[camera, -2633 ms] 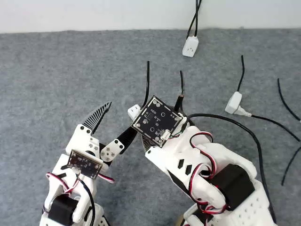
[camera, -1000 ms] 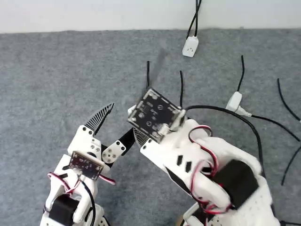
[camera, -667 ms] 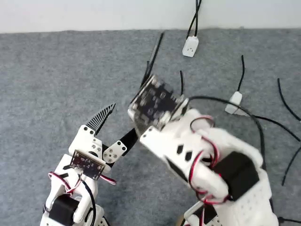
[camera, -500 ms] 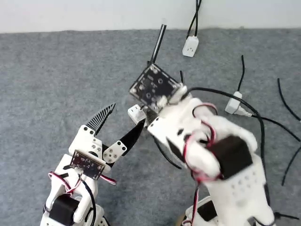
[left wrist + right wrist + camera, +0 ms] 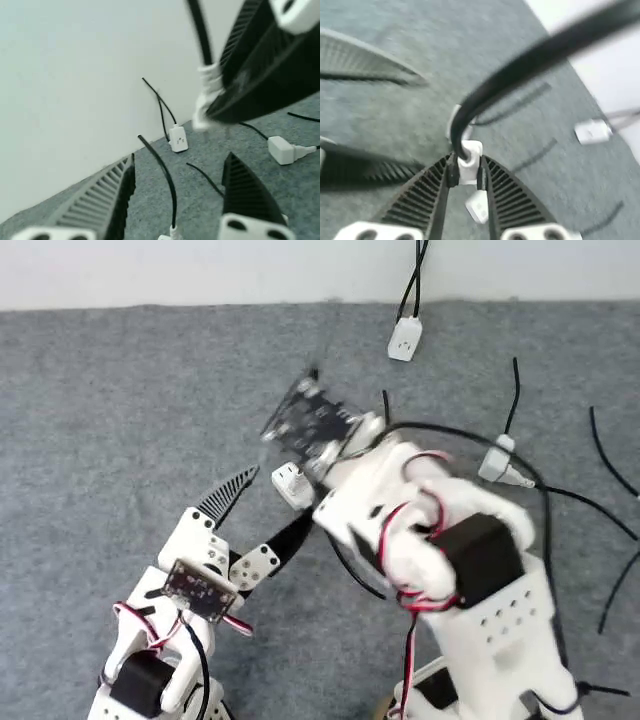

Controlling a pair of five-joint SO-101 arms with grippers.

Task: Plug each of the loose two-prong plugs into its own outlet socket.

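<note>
My right gripper [image 5: 468, 161] is shut on a small white two-prong plug [image 5: 470, 171], held off the carpet with its black cable [image 5: 520, 70] arching away. Under it lies a white socket [image 5: 478, 206], which in the high view is the white block [image 5: 292, 484] beside the right arm's wrist [image 5: 312, 422]. My left gripper [image 5: 172, 200] is open with nothing between its fingers, its tips well above that socket [image 5: 169, 234]. The left wrist view has the held plug [image 5: 207, 95] above. Another socket [image 5: 404, 338] lies by the wall, and a white plug [image 5: 497, 460] lies to the right.
Loose black cables [image 5: 610, 465] trail over the grey carpet on the right. A white wall [image 5: 200, 270] bounds the far edge. The right arm's body [image 5: 470, 570] covers the near centre; open carpet [image 5: 120, 410] lies to the left.
The right arm has shut its gripper on the plug. The left arm has shifted right, nearer the socket, fingers still open.
</note>
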